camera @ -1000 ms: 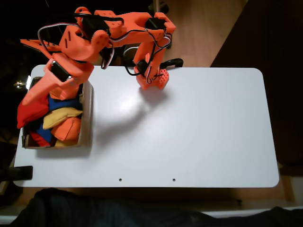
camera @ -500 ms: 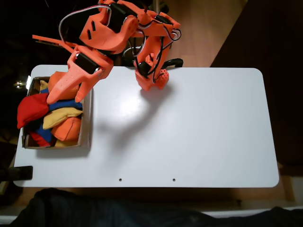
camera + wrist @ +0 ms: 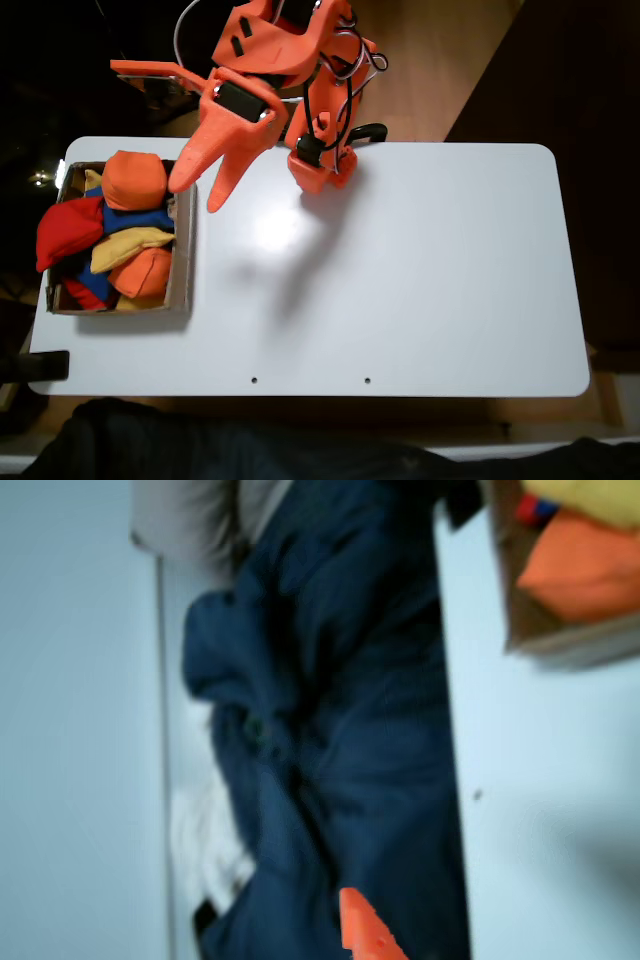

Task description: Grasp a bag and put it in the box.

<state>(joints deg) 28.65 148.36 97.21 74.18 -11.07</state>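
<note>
Two orange fingers of the gripper [image 3: 200, 195] point down and to the left in the fixed view, spread apart in a narrow V with nothing between them. Their tips hang over the white table [image 3: 420, 270], just to the right of the box [image 3: 185, 255], with one tip near its right wall and the other a little farther right. No bag is touching them.

Left of the gripper, the box sits at the table's left end, and it is heaped with beanbags. The red bag [image 3: 68, 232] lies at the far left of the heap, on the side away from the gripper, spilling over the box's left wall. An orange bag [image 3: 134, 179] sits at the top of the heap, the one nearest the fingertips. Below it come a blue bag [image 3: 140, 219], a yellow bag [image 3: 128, 248] and another orange bag [image 3: 143, 272] against the right wall.

Behind the gripper, the arm [image 3: 290, 40] rises from its base [image 3: 318, 170] at the table's back edge, well to the right of the box.

In the blurred wrist view, one orange fingertip [image 3: 362, 932] pokes up from the bottom edge. Beyond it hangs dark blue cloth [image 3: 330, 730]. A corner of the box [image 3: 515, 610] shows at upper right, with orange and yellow bags inside, on the pale table [image 3: 550, 810].
</note>
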